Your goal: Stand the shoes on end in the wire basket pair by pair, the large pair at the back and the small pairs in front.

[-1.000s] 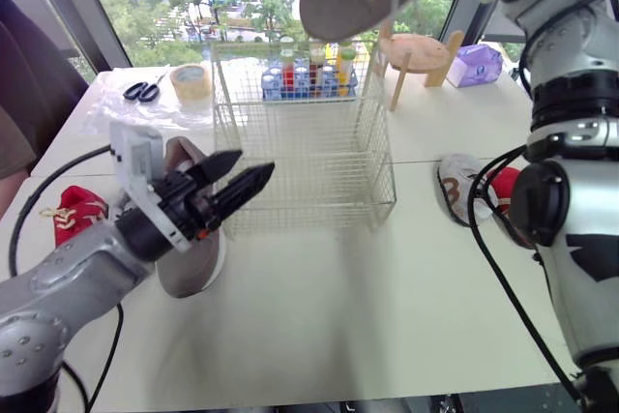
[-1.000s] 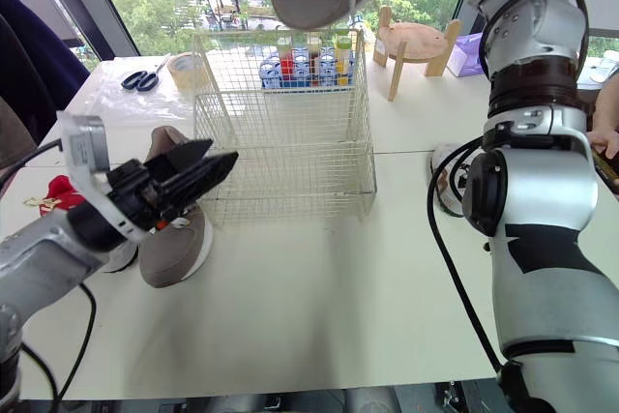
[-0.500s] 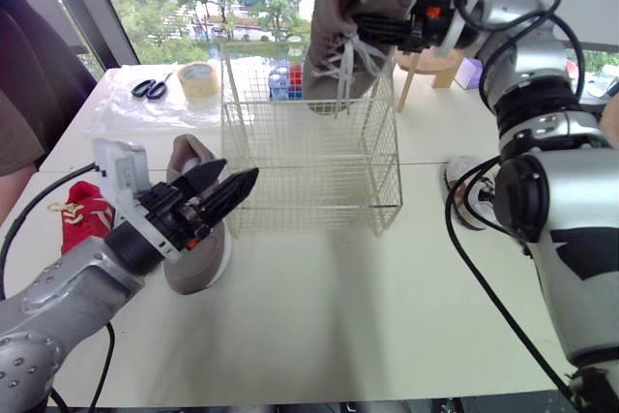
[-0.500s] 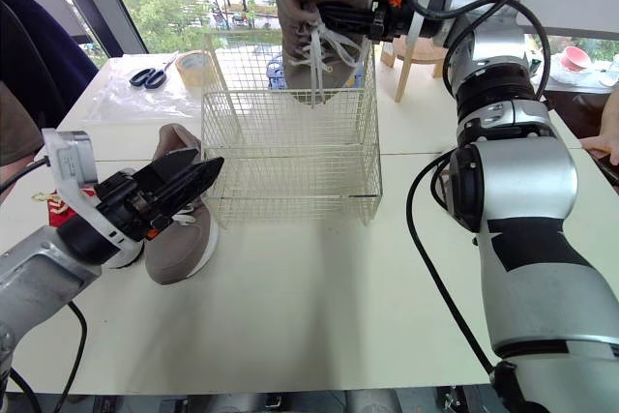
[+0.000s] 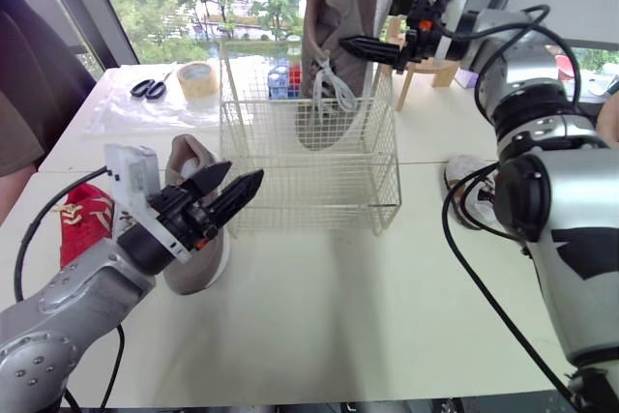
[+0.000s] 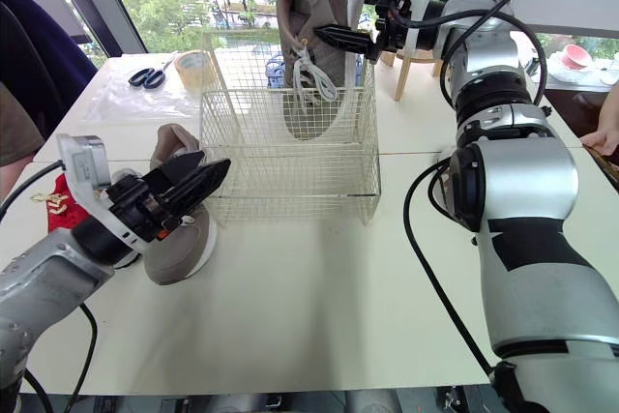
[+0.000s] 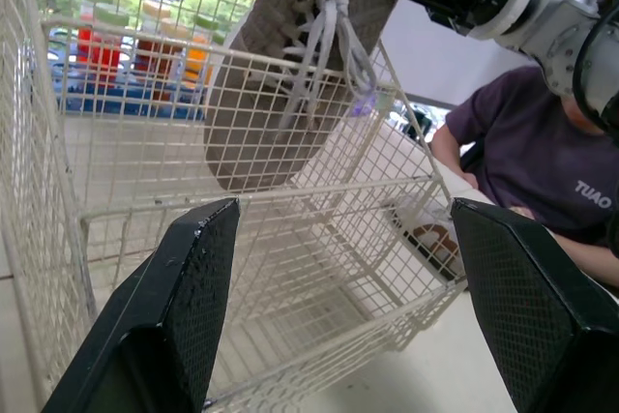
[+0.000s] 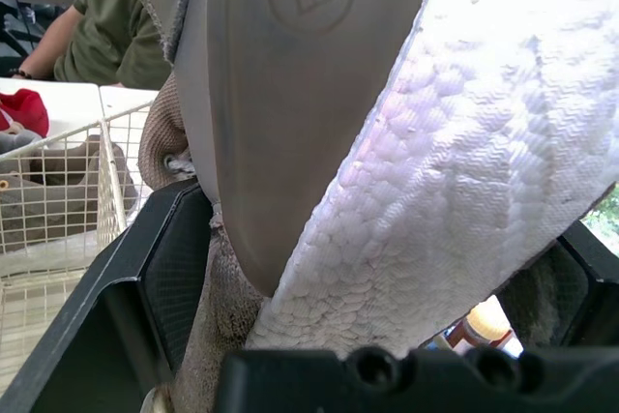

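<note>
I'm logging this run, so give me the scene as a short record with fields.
right tool: shut on grey shoe, toe down, partly inside basket
left tool: open, holding nothing, in front of second shoe
second shoe: lying on table, left of basket
small shoes: red shoe at left, white shoe at right, both outside basket

Matt cloth shoe with a pebbled white sole; cream-coated wire basket.
</note>
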